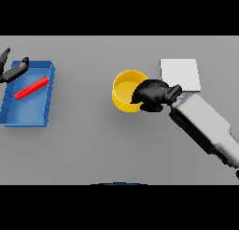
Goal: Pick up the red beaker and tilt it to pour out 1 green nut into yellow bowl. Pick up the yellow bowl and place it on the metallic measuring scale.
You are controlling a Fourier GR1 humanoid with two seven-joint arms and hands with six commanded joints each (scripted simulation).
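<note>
The yellow bowl (125,89) stands upright near the middle of the grey table. My right hand (154,94) is against its right side, fingers curled over the rim. Just behind and to the right of that hand lies the pale metallic scale (181,73), a flat square plate with nothing on it. A red beaker (31,88) lies on its side inside a blue tray (44,113) at the far left. My left hand (12,69) hovers over the tray's back left corner, fingers straight. No green nut is visible.
The blue tray sits along the table's left edge. My right forearm (205,127) crosses the lower right of the table.
</note>
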